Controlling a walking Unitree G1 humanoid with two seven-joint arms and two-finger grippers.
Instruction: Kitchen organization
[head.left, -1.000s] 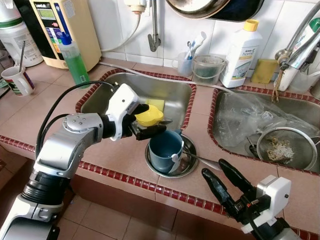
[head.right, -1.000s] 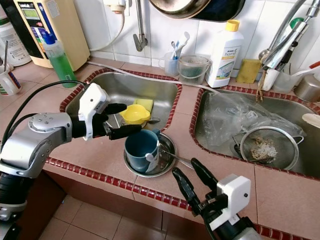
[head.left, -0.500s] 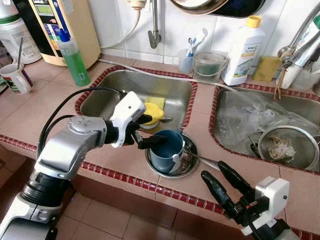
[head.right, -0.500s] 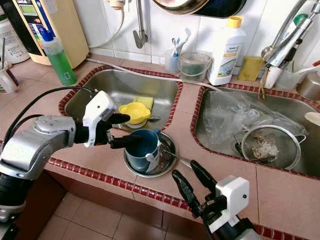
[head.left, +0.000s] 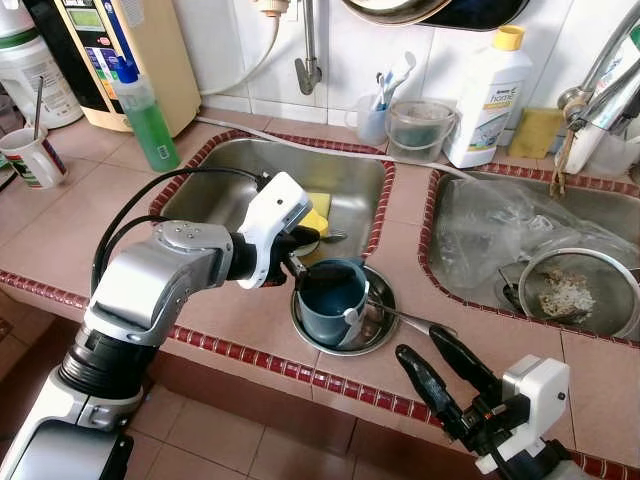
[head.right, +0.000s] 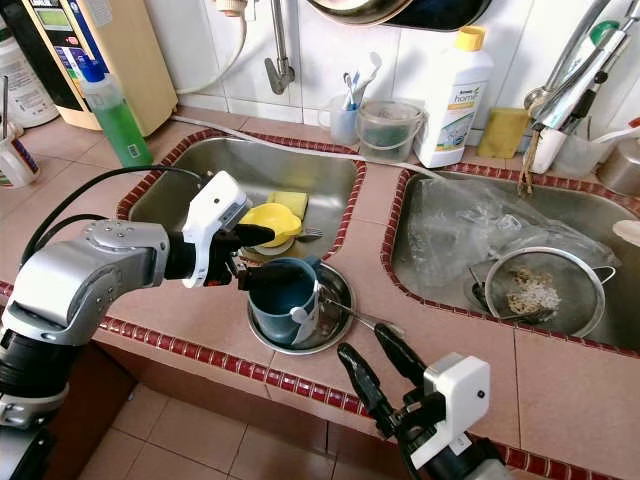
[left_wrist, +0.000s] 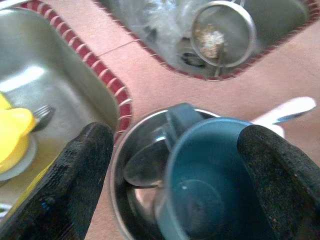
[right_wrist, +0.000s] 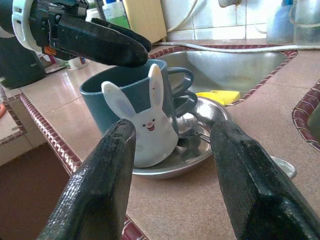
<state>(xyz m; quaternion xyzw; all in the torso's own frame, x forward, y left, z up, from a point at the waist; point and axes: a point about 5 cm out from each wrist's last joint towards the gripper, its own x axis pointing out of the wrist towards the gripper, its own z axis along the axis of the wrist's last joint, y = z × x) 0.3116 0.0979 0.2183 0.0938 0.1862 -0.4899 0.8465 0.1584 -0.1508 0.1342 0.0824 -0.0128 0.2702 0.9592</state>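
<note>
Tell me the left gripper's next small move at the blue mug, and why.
Probably ease down a little and close. The left gripper is open, its fingers straddling the blue mug, which stands upright in the steel bowl on the counter; nothing is gripped yet. The right gripper waits open, short of the bowl.

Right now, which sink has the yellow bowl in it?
The left sink, beside the left gripper, holds the yellow bowl. The right sink holds a metal strainer and clear plastic instead.
</note>
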